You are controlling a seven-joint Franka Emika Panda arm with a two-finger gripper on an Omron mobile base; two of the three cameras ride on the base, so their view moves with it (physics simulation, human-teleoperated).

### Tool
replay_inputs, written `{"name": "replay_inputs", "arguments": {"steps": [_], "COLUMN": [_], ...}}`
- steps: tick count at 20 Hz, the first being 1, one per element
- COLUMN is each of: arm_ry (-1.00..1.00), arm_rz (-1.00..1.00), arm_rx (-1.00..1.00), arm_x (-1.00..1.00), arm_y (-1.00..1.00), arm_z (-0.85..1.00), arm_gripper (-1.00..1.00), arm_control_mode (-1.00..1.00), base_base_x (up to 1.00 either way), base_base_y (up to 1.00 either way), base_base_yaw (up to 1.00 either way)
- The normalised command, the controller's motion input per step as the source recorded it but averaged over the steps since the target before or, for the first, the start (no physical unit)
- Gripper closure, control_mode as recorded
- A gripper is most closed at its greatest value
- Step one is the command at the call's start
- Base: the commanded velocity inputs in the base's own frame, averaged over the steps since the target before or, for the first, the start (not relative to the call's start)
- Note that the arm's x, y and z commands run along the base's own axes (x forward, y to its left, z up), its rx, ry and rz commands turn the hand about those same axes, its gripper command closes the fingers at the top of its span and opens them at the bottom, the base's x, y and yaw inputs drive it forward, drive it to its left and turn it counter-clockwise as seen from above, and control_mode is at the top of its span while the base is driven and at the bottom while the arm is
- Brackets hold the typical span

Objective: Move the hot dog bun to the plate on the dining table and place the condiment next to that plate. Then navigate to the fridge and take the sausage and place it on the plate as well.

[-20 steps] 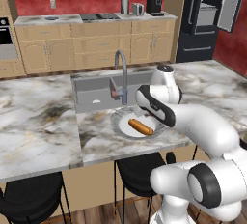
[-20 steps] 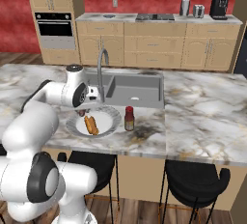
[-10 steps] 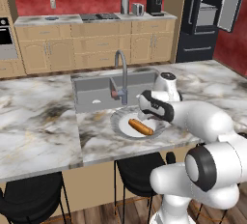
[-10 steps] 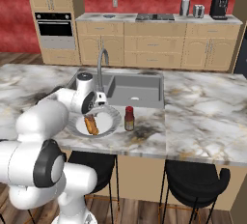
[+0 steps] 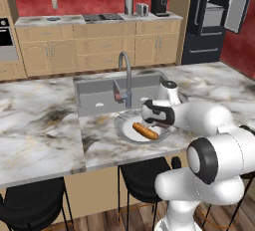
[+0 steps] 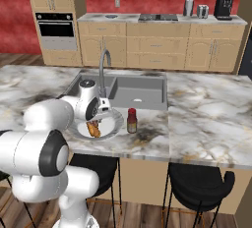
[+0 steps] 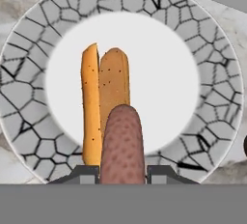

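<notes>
The plate (image 7: 212, 73) with its white centre and glassy grey rim lies on the dining table (image 5: 40, 125) in front of the sink. The orange-brown hot dog bun (image 7: 101, 97) rests on the plate, split lengthwise. My gripper (image 7: 123, 172) hovers just above the plate, shut on the reddish-brown sausage (image 7: 123, 146), which points along the bun. In the base views the gripper (image 5: 149, 118) (image 6: 96, 119) hangs over the bun (image 5: 144, 132) (image 6: 93, 129) and the plate (image 5: 124, 125) (image 6: 115, 121). The dark-red condiment (image 6: 131, 120) stands upright just right of the plate.
The grey sink (image 6: 133, 92) and the arched steel tap (image 5: 127, 73) sit right behind the plate. Black stools (image 6: 199, 185) stand under the table's near edge. The black fridge (image 5: 209, 16) at the back right has its door (image 5: 239, 3) open.
The gripper, with the sausage in it, has moved over the plate and come down closer to the bun. Bun, plate and condiment have stayed put.
</notes>
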Motion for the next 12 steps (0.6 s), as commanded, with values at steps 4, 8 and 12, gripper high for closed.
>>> {"name": "replay_inputs", "arguments": {"steps": [4, 8, 12], "arm_ry": [0.00, 0.00, -0.01], "arm_rz": [0.00, 0.00, 0.00], "arm_rx": [-0.04, -0.01, -0.02], "arm_x": [0.23, 0.23, 0.21], "arm_y": [0.00, -0.01, -0.01], "arm_z": [-0.21, -0.19, -0.23], "arm_gripper": [1.00, 1.00, 1.00], "arm_control_mode": [-1.00, -1.00, -1.00], "base_base_x": [0.00, 0.00, 0.00], "base_base_y": [0.00, 0.00, 0.00], "base_base_yaw": [0.00, 0.00, 0.00]}}
